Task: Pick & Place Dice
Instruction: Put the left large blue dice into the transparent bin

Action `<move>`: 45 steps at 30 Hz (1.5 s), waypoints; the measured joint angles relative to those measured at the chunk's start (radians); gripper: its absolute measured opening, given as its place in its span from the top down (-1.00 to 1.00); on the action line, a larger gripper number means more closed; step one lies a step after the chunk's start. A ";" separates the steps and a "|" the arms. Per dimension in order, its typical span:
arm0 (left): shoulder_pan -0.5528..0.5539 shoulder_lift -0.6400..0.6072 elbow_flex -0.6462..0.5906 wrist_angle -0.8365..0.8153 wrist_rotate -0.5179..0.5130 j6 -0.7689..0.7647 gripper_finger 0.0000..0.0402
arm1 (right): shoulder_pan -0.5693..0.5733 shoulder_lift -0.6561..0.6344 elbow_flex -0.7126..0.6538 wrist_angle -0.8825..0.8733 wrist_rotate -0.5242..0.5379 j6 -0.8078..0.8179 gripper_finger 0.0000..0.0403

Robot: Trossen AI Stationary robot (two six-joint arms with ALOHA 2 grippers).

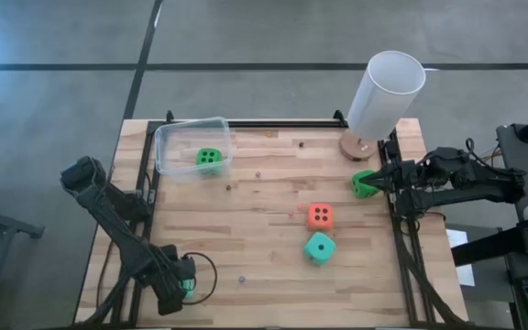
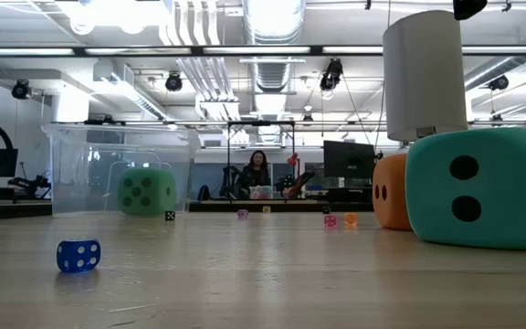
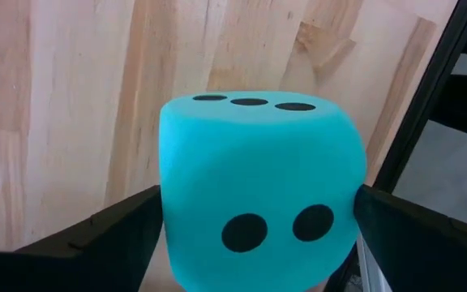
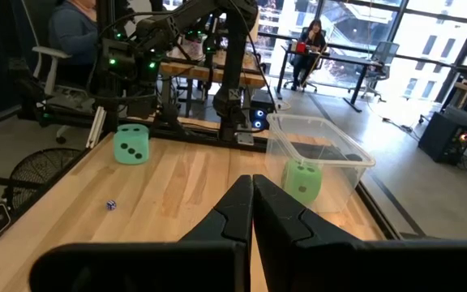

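A teal die (image 3: 254,154) sits between the two fingers of my left gripper (image 3: 258,195), which points down near the table's near left corner (image 1: 183,286). The right wrist view shows this die (image 4: 130,144) resting on the table. The gripper is open. An orange die (image 1: 319,215) and another teal die (image 1: 319,247) lie right of centre. A green die (image 1: 210,159) lies in the clear tub (image 1: 161,137). Another green die (image 1: 364,184) lies at the right edge, just before my shut right gripper (image 1: 377,179), which is held level. My left gripper stands astride the teal die from above, one finger (image 3: 128,235) along each of two opposite sides. The die's sides (image 3: 169,211) run flush with the fingers and show no dent. Whether the fingers touch it, I cannot tell.
A tall white cylinder (image 1: 385,92) stands on a round wooden foot at the far right. Tiny dice are scattered on the wood, among them a blue one (image 2: 78,256). Black rails (image 1: 401,238) run along the table's left and right sides. A person (image 2: 257,174) sits far behind the table.
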 joint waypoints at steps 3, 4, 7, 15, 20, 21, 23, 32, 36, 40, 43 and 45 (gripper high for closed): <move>0.000 -0.001 0.013 -0.026 0.036 0.023 -0.98 | 0.000 0.000 0.000 0.000 0.000 -0.001 0.96; 0.000 -0.001 0.018 -0.037 0.046 0.029 -0.98 | 0.000 0.000 0.000 0.000 0.000 0.000 0.96; 0.000 -0.001 0.018 -0.043 0.088 0.060 -0.98 | 0.000 0.000 0.000 0.000 0.000 -0.001 0.96; 0.000 -0.001 0.017 -0.040 0.094 0.074 -0.99 | 0.000 0.000 0.000 0.000 0.000 -0.002 0.96; 0.000 -0.001 0.039 -0.081 0.092 0.088 -0.99 | 0.000 0.000 0.000 0.000 0.000 -0.002 0.96; 0.000 -0.001 0.047 -0.091 0.088 0.088 -0.99 | 0.000 0.000 0.000 0.000 0.000 -0.001 0.96; 0.000 -0.003 0.057 -0.103 0.086 0.088 -0.99 | 0.000 0.000 0.000 0.000 0.000 -0.002 0.96; 0.000 -0.004 0.046 -0.095 0.059 0.087 -0.99 | 0.000 0.000 0.000 0.000 0.000 -0.002 0.96; 0.000 -0.004 0.044 -0.085 0.040 0.080 -0.99 | 0.000 0.000 0.000 0.000 0.000 -0.001 0.96; 0.002 -0.007 0.047 -0.084 0.006 0.080 -0.99 | 0.000 0.000 0.000 0.000 0.000 0.000 0.96; 0.009 -0.008 0.047 -0.081 0.005 0.080 -0.99 | 0.000 0.000 0.000 0.000 0.000 -0.001 0.96; 0.012 -0.009 0.048 -0.081 0.004 0.080 -0.99 | 0.000 0.000 0.000 0.000 0.000 -0.001 0.96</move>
